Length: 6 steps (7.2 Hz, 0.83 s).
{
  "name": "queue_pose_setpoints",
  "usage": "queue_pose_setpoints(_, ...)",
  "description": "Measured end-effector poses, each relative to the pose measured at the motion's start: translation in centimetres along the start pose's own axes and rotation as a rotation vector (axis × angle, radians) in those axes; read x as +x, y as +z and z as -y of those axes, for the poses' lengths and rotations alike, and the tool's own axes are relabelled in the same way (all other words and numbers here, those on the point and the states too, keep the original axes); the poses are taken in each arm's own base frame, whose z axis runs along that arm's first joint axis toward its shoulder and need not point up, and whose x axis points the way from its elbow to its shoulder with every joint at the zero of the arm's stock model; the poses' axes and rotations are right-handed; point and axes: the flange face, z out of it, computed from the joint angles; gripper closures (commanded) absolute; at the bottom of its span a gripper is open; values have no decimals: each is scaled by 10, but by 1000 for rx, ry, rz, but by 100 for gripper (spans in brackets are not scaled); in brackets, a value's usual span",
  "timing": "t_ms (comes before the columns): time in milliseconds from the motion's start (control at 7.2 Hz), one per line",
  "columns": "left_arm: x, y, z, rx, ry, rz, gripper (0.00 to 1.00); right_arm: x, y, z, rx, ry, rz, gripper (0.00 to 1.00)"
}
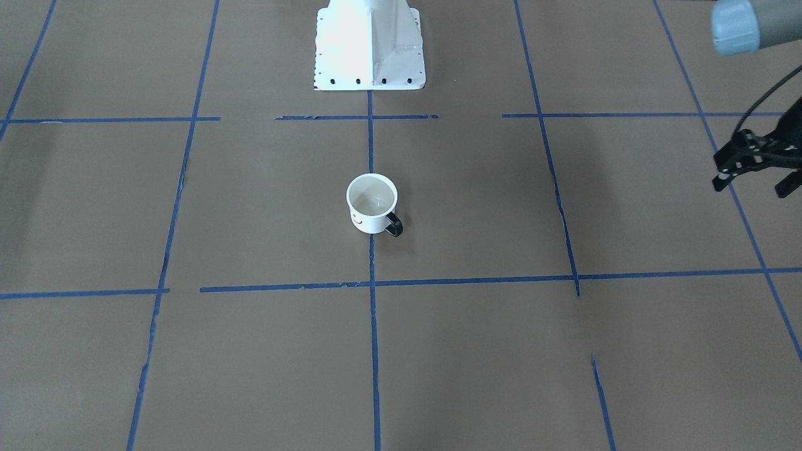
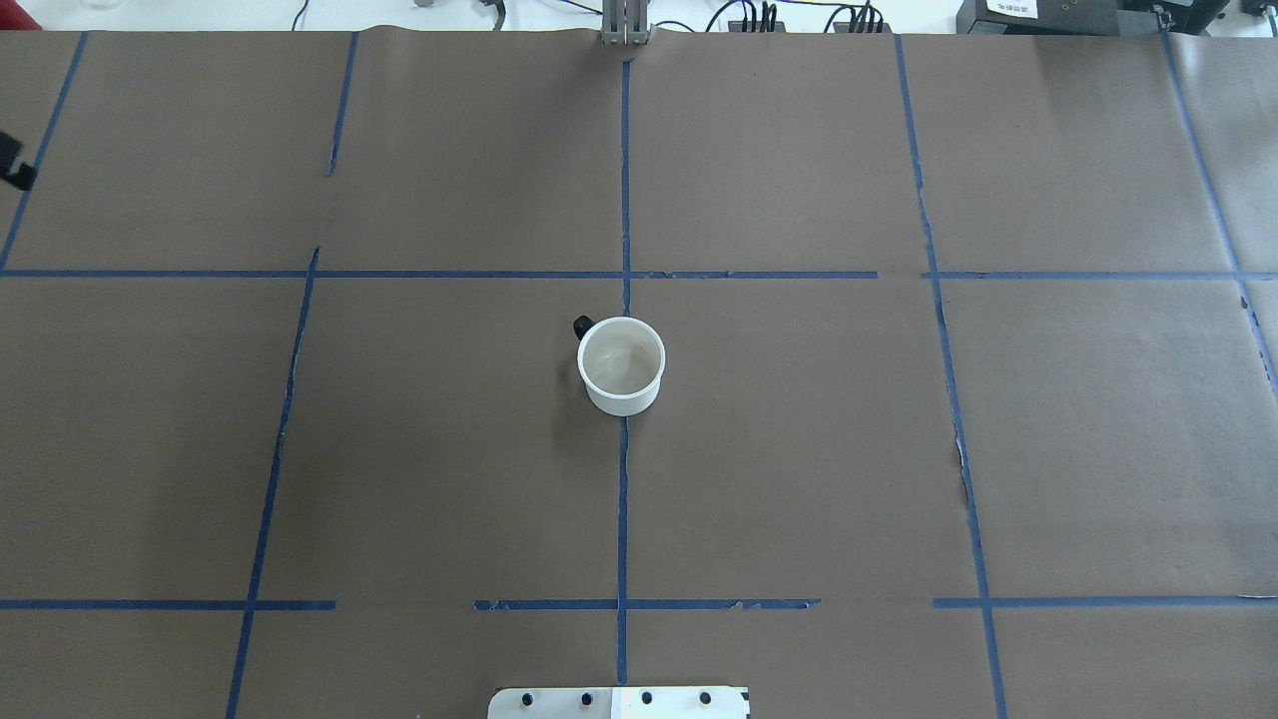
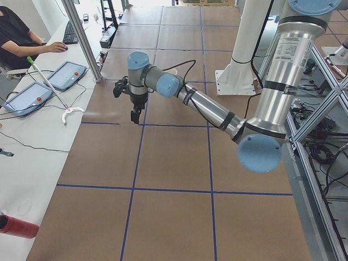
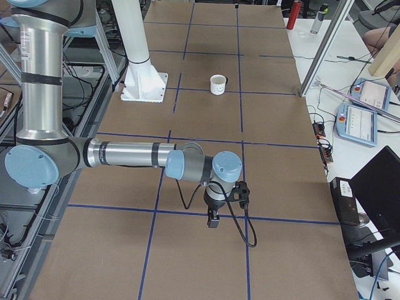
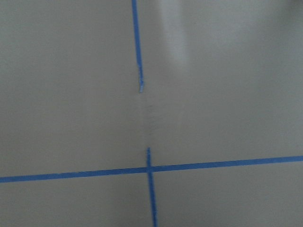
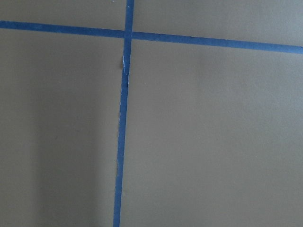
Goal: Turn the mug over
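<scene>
The white mug [image 1: 372,203] stands upright, mouth up, on the brown table near its middle. Its black handle [image 1: 394,225] points toward the robot's left and away from the base, and part of the smiley face shows on the side. It also shows in the overhead view [image 2: 621,365] and the exterior right view [image 4: 217,84]. My left gripper [image 1: 752,185] hovers far off to the mug's side over the table's left part, jaws apart and empty. My right gripper [image 4: 214,215] hangs over the table far from the mug; it is open.
Blue tape lines [image 2: 623,499] divide the brown table into squares. The robot's white base [image 1: 369,44] stands behind the mug. Operator tablets [image 3: 65,76] and a person sit beyond the far table edge. Both wrist views show only bare paper and tape.
</scene>
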Motion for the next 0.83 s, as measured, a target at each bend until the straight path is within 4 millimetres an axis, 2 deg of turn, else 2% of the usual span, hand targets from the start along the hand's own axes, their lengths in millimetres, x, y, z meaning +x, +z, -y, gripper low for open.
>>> queue_pose_setpoints(278, -137, 1, -61, -37, 31, -16, 0, 0, 0, 0, 0, 0, 0, 0)
queue_pose_setpoints(417, -187, 10, -87, -59, 31, -21, 0, 0, 0, 0, 0, 0, 0, 0)
queue_pose_setpoints(556, -217, 22, -103, -84, 12, -29, 0, 0, 0, 0, 0, 0, 0, 0)
queue_pose_setpoints(694, -232, 32, -113, -103, -11, -47, 0, 0, 0, 0, 0, 0, 0, 0)
queue_pose_setpoints(833, -237, 37, -116, -108, -30, -77, 0, 0, 0, 0, 0, 0, 0, 0)
